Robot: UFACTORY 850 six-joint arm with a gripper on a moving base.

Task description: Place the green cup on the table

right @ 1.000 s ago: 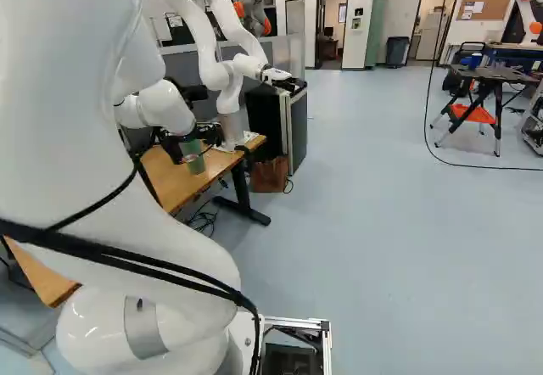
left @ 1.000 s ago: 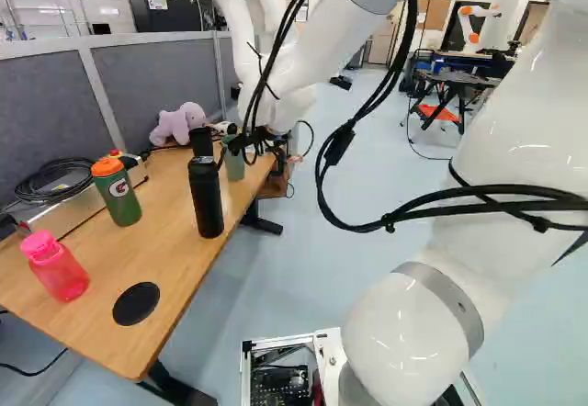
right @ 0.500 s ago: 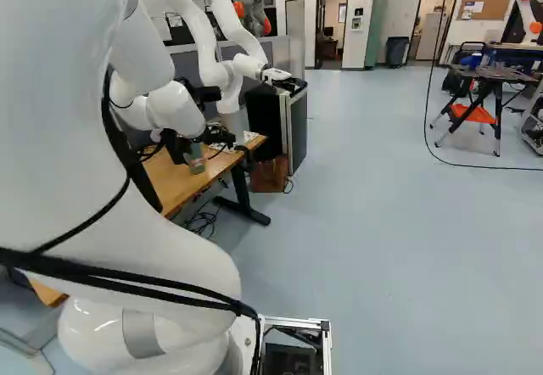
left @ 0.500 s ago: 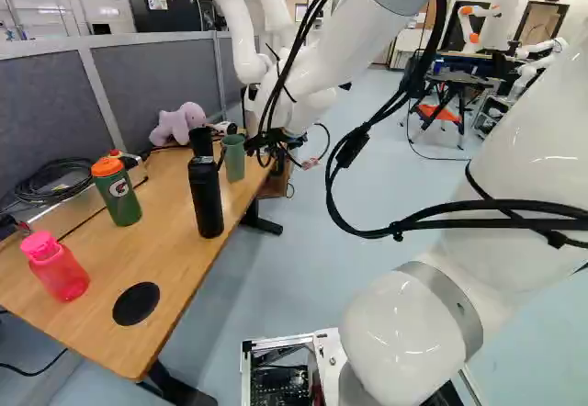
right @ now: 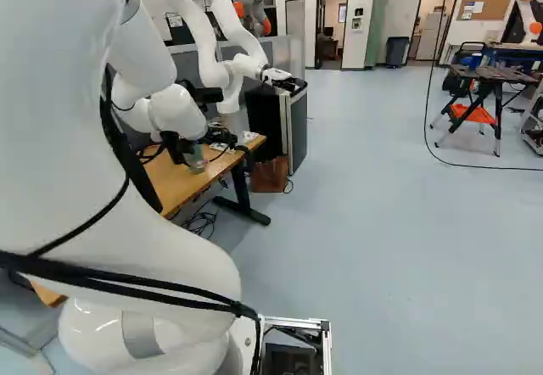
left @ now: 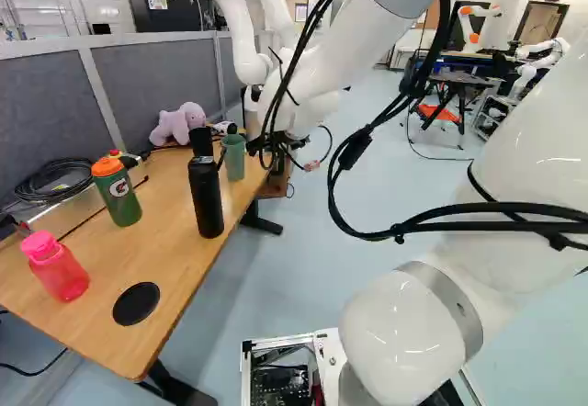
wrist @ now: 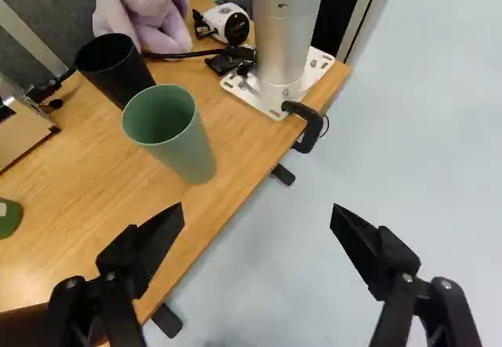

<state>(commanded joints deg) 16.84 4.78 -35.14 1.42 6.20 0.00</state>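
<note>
The green cup (left: 233, 157) stands upright near the table's far end in the left base view; in the right base view the gripper (right: 200, 144) partly covers the green cup (right: 196, 164). Seen from the wrist, the cup (wrist: 174, 135) is ahead of the gripper (wrist: 257, 215) and off to one side, apart from both fingers. Those fingers are wide open with nothing between them, one over the wooden table (wrist: 235, 139) and the other over the floor.
Close to the green cup is a black cup (wrist: 118, 68). Around them are a black bottle (left: 206, 199), green bottle (left: 118, 193), pink bottle (left: 57, 268) and purple plush toy (wrist: 145, 9). Another robot (right: 222, 44) is mounted at the table's far end.
In the left base view my arm has shifted right, uncovering more of the green cup, which stays on the table. Most of this came earlier; the last half second shows only slight motion.
</note>
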